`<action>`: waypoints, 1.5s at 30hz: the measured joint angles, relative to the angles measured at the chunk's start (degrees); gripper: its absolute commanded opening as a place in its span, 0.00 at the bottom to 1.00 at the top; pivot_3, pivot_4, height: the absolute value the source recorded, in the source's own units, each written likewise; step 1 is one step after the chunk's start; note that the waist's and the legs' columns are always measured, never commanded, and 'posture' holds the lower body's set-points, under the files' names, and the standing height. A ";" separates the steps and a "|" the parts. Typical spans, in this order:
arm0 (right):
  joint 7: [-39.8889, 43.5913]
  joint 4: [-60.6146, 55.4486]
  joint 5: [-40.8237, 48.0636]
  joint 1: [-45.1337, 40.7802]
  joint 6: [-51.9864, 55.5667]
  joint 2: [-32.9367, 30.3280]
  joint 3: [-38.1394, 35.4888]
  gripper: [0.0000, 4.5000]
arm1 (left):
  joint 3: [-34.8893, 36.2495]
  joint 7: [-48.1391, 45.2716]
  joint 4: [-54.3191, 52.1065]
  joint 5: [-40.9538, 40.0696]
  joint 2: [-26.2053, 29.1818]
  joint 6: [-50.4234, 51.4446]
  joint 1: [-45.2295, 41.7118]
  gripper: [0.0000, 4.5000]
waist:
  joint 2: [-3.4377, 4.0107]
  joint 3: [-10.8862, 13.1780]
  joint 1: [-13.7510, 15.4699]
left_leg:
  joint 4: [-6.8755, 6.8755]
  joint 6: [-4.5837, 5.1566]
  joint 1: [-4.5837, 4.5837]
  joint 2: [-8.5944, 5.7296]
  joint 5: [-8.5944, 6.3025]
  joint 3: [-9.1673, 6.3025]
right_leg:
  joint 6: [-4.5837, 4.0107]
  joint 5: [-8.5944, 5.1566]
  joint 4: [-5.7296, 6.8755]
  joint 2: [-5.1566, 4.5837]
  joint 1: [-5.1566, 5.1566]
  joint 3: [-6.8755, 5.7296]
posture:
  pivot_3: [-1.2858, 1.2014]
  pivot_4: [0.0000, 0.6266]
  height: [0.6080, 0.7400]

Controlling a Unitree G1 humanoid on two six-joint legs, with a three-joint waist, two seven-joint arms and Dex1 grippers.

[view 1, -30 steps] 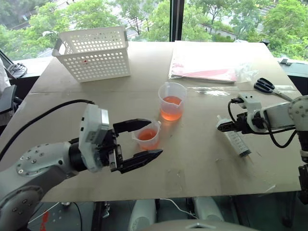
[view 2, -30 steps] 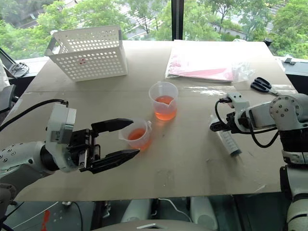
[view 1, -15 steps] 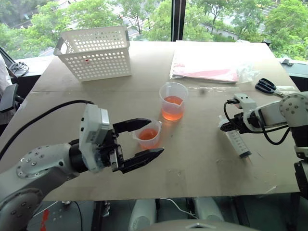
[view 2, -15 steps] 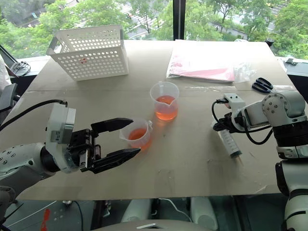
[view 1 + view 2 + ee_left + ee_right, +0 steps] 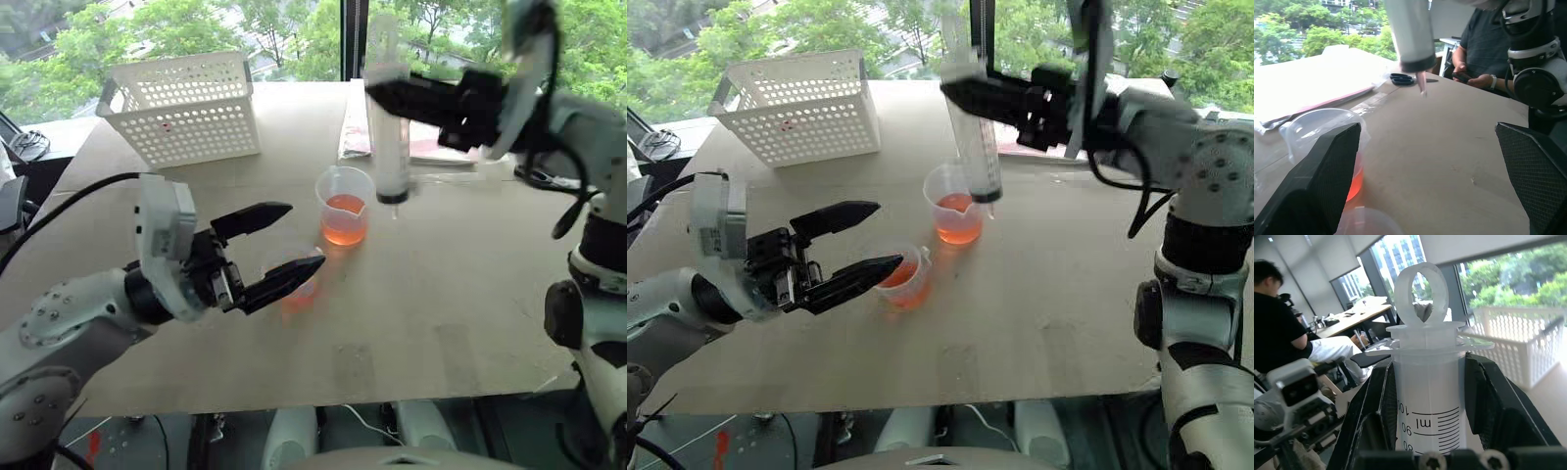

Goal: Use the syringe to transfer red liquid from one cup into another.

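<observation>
syringe (image 5: 390, 147): clear barrel, black graduation marks, white plunger ring
taller cup (image 5: 345, 205): clear plastic, orange-red liquid (image 5: 344, 221) inside
smaller cup (image 5: 902, 278): clear, same orange-red liquid
basket (image 5: 186, 106): white, dotted with rows of holes
bench (image 5: 460, 294): plain tan
end effector fingers (image 5: 253, 217): black
scissors (image 5: 1404, 79): black handles
packet (image 5: 431, 132): white with a red strip

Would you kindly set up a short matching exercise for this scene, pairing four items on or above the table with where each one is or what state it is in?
Column one:
1. syringe
2. taller beaker
3. white basket
4. left gripper

Column two:
A. standing at the far left of the table
B. held upright in the right gripper
C. open, fingers higher than the smaller beaker
D. mid-table, holding red liquid

Pairs: 1-B, 2-D, 3-A, 4-C
</observation>
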 measured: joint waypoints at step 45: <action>4.39 19.57 -48.07 17.27 -57.07 29.23 18.24 0.32 | -28.29 -19.25 51.56 38.75 -2.38 -4.90 -57.78 1.00 | 0.28 0.41 -0.14 | 0.18 -0.04 -0.11 -0.17 -0.06 0.37 | 0.07 0.05 0.18 -0.05 -0.20 0.28 | 0.52 0.24 1.00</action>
